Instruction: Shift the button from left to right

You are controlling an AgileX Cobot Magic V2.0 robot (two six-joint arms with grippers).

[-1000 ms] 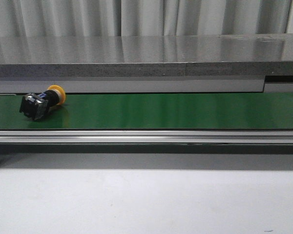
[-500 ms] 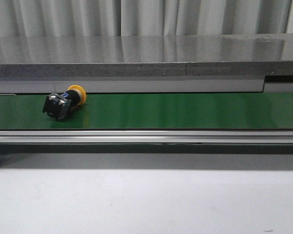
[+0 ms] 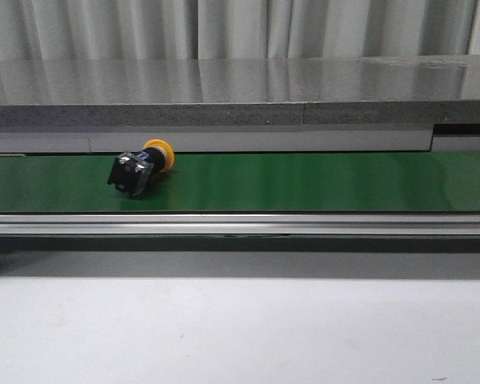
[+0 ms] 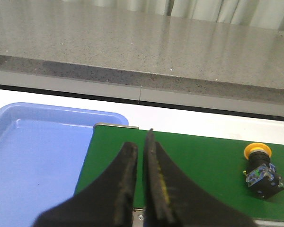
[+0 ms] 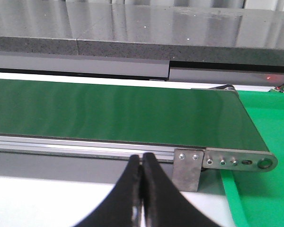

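The button (image 3: 141, 169) lies on its side on the green conveyor belt (image 3: 304, 182), left of the middle, its yellow-orange head toward the back and its dark body toward the front. It also shows in the left wrist view (image 4: 261, 170). My left gripper (image 4: 142, 144) is shut and empty, over the belt's left end, well apart from the button. My right gripper (image 5: 142, 161) is shut and empty, in front of the belt's right end. Neither gripper shows in the front view.
A blue tray (image 4: 33, 161) sits off the belt's left end. A green tray (image 5: 270, 137) sits off its right end, past the metal end bracket (image 5: 227, 163). A grey stone-like ledge (image 3: 240, 96) runs behind the belt. A white table surface (image 3: 240, 328) lies in front.
The button has travelled to the right along the belt, from near the left edge to left of the middle, keeping the same pose. No gripper appears in the front view.
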